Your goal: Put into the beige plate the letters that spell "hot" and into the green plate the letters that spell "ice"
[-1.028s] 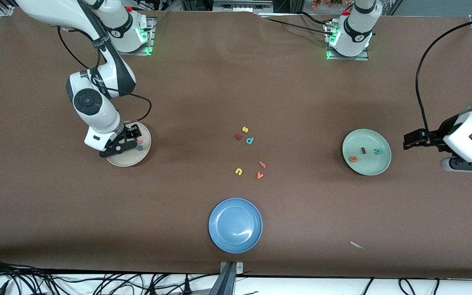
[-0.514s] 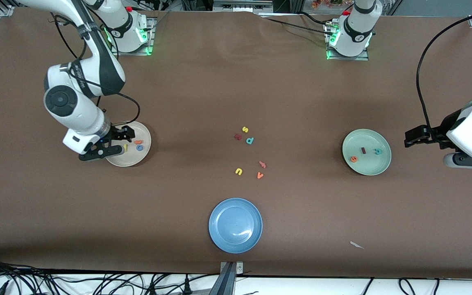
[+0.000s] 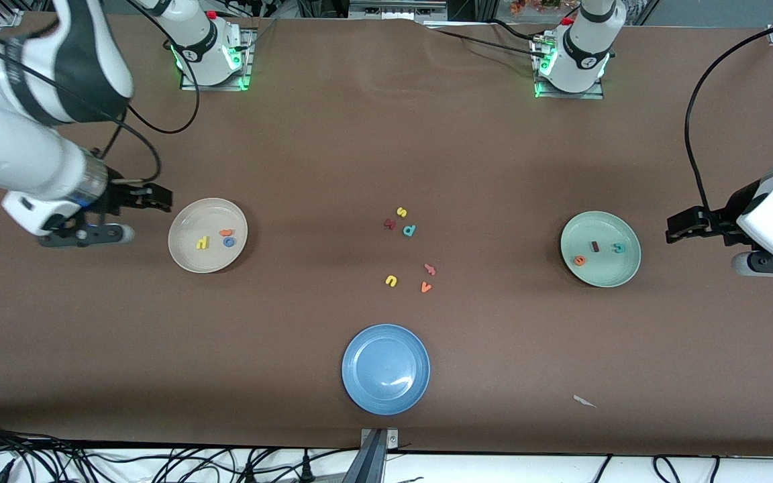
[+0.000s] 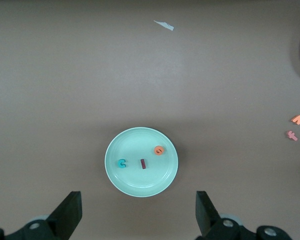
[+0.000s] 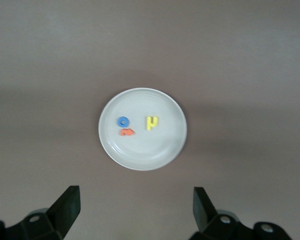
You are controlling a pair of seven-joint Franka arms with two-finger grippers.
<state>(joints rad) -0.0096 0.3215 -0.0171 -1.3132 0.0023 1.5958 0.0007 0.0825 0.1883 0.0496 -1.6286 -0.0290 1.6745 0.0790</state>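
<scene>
The beige plate lies toward the right arm's end of the table, and in it rest the yellow "h", the blue "o" and the orange "t". At the left arm's end, the green plate holds the dark red "i", the orange "e" and the teal "c". My right gripper hangs open and empty beside the beige plate. Beside the green plate, my left gripper is open and empty too.
Loose letters lie mid-table: yellow "s", dark red letter, teal "p", yellow "u", an orange letter and orange "v". A blue plate sits nearer the front camera. A paper scrap lies near the front edge.
My right gripper has risen off the beige plate and drawn back toward the table's end, uncovering the yellow "h" in the plate. The left arm shifted only slightly.
</scene>
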